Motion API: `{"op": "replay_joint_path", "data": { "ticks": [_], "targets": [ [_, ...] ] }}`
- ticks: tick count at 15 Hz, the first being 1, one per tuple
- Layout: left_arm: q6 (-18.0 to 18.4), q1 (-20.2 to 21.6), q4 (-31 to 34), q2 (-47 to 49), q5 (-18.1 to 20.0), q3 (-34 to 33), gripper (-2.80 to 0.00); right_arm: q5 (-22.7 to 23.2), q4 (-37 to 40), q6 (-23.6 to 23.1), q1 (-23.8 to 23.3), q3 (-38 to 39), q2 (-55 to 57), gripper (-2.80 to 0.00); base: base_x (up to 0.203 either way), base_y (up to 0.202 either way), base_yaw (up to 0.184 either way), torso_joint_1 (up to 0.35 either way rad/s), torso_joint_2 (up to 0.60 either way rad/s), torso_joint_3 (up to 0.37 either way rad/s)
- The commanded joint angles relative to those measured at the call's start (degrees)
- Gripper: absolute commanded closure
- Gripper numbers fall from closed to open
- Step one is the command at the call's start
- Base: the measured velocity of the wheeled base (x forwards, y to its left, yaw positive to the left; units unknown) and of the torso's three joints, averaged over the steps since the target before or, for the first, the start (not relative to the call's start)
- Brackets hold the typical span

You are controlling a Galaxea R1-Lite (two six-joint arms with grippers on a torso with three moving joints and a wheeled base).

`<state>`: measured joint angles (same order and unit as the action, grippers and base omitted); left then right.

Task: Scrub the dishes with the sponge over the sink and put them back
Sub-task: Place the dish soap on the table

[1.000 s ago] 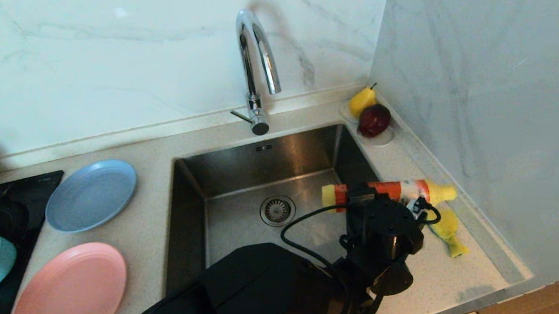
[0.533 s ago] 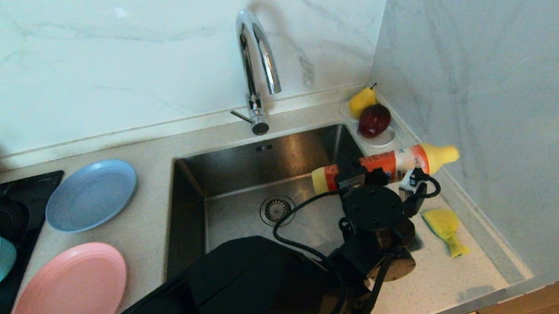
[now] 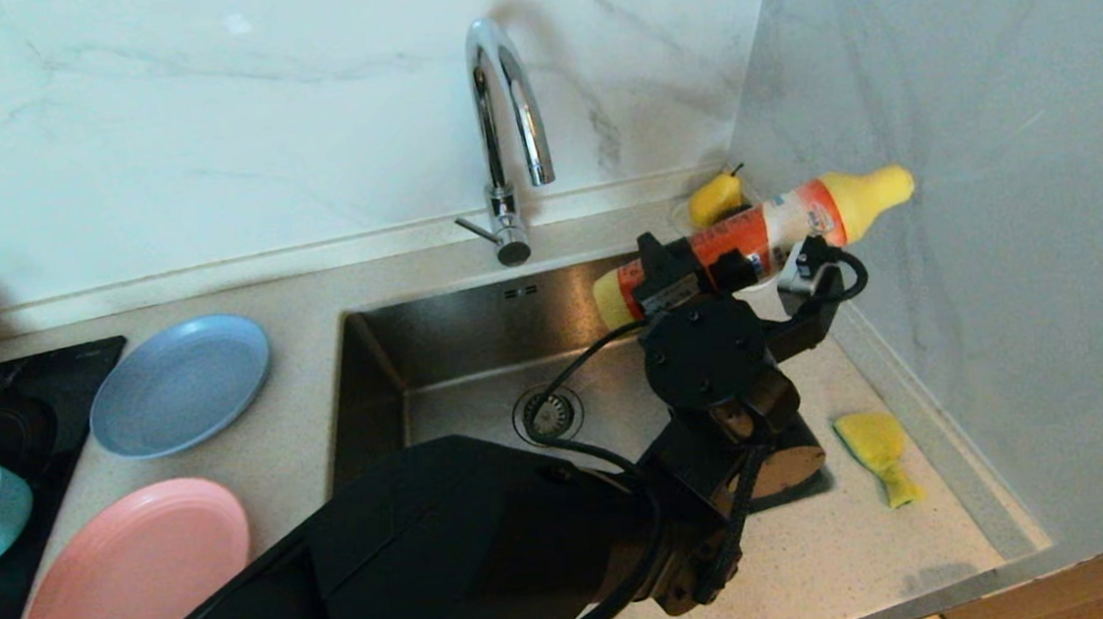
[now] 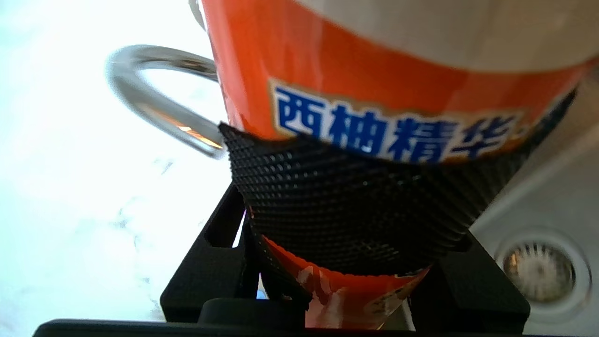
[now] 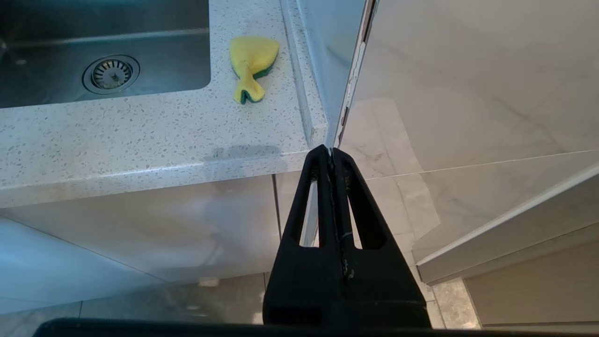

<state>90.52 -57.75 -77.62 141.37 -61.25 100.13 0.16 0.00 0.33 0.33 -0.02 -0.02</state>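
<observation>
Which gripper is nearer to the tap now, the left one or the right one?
Left. The left gripper, shut on the detergent bottle, is beside the tap above the sink. The right gripper hangs off the counter's front edge.

The left arm point(image 3: 453, 563) is showing a bulky matte black shell, a round black wrist housing with small screws, and a looping black cable point(image 3: 578, 396). Its tool point(image 4: 355, 206) is wearing black cross-hatched pads; the right tool point(image 5: 333, 159) is showing slotted black fingers.

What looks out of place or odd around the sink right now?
The sponge on the counter right of the sink is twisted out of shape. The left gripper holds a detergent bottle sideways above the basin.
</observation>
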Motion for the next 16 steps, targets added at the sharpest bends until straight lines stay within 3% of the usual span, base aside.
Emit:
{"op": "replay_joint_path", "data": {
  "ticks": [1, 3, 16],
  "targets": [
    [0.52, -0.07, 0.08, -0.3, -0.28, 5.45, 0.0, 0.02, 0.0, 0.02, 0.02, 0.02, 0.02, 0.0, 0.0, 0.0, 0.0, 0.0, 0.0, 0.0],
    [0.48, -0.01, 1.95, -0.84, -0.2, 9.75, 0.0, 0.02, 0.0, 0.02, 0.02, 0.02, 0.02, 0.0, 0.0, 0.0, 0.0, 0.0, 0.0, 0.0],
    [-1.05, -0.17, -0.69, -4.58, 0.34, 9.91, 0.0, 0.02, 0.0, 0.02, 0.02, 0.02, 0.02, 0.0, 0.0, 0.0, 0.0, 0.0, 0.0, 0.0]
  ]
}}
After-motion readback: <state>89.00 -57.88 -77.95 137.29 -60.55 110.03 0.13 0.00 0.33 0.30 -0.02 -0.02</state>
